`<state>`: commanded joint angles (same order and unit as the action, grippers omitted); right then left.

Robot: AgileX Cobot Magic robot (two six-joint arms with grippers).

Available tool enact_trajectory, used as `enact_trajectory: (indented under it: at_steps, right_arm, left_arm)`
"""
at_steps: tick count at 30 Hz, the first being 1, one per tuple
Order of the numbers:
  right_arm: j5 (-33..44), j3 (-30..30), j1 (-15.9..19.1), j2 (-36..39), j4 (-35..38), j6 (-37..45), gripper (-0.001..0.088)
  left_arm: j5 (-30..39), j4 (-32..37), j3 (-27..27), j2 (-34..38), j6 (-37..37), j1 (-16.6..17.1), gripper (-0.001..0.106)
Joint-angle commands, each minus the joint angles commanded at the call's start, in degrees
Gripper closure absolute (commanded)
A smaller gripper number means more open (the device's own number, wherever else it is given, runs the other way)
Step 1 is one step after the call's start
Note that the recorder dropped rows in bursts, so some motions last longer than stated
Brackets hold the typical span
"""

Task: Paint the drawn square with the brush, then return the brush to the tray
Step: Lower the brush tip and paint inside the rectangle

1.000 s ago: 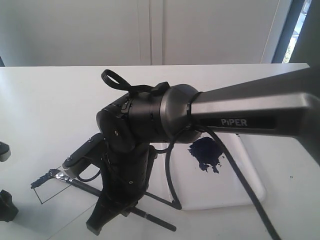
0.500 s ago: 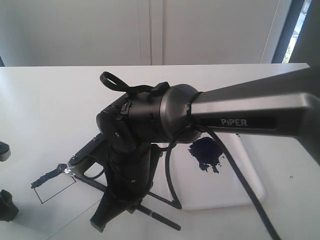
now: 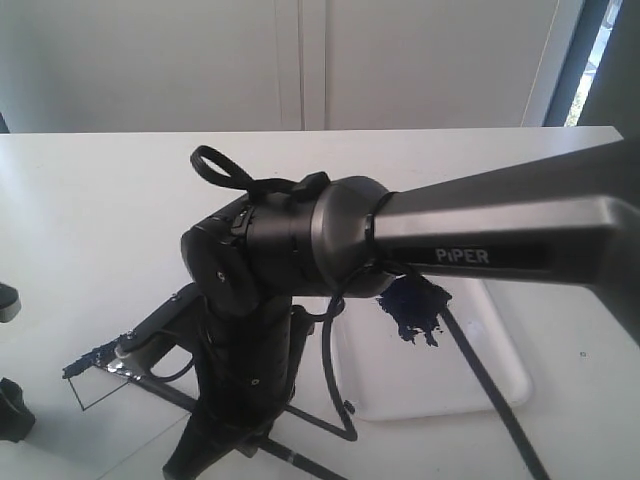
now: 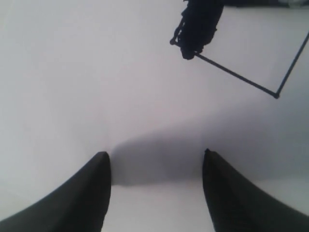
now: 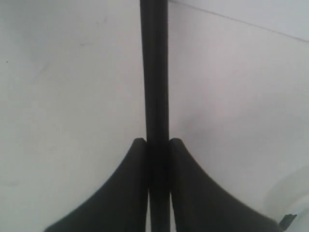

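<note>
Exterior view: the white table (image 3: 100,200) fills the scene, and the right arm (image 3: 480,240), marked PIPER, crosses it from 3 o'clock and covers much of the centre. The tray (image 3: 490,370) lies at 4 o'clock of centre, with its navy paint puddle (image 3: 412,308) partly behind the arm. The paper sheet (image 3: 110,420) lies at 8 o'clock. The drawn square (image 3: 100,385) is on the sheet, outline only apart from a ragged navy strip along its far edge. The brush (image 3: 158,384) slants from that strip toward 4 o'clock, and its handle passes under the right gripper (image 3: 215,440). The square therefore lies at 10 o'clock of that gripper, near but apart. This view does not show how the jaws stand. The right wrist view does: the right gripper (image 5: 157,145) is clamped on the brush (image 5: 154,72), with both fingers pressed against the black handle. Neither the square nor the bristles appear there. The left wrist view shows the left gripper (image 4: 155,157) spread wide and holding nothing, over bare white surface. The drawn square (image 4: 260,48) lies beyond its fingertips, well apart. One painted corner patch and two thin outline edges are in frame.
</note>
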<state>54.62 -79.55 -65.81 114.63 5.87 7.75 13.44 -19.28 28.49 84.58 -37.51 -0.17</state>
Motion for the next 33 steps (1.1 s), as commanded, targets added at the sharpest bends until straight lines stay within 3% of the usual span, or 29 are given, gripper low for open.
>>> enact_trajectory:
  at_steps: [24, 33]
  right_arm:
    - [0.04, 0.0, -0.41, 0.0, 2.49, 2.58, 0.0868]
    - [1.66, 0.0, -0.41, 0.0, -3.02, -3.33, 0.0868]
  left_arm:
    - [0.11, 0.02, 0.0, 0.0, 0.0, 0.0, 0.046]
    - [0.11, 0.02, 0.0, 0.0, 0.12, 0.0, 0.046]
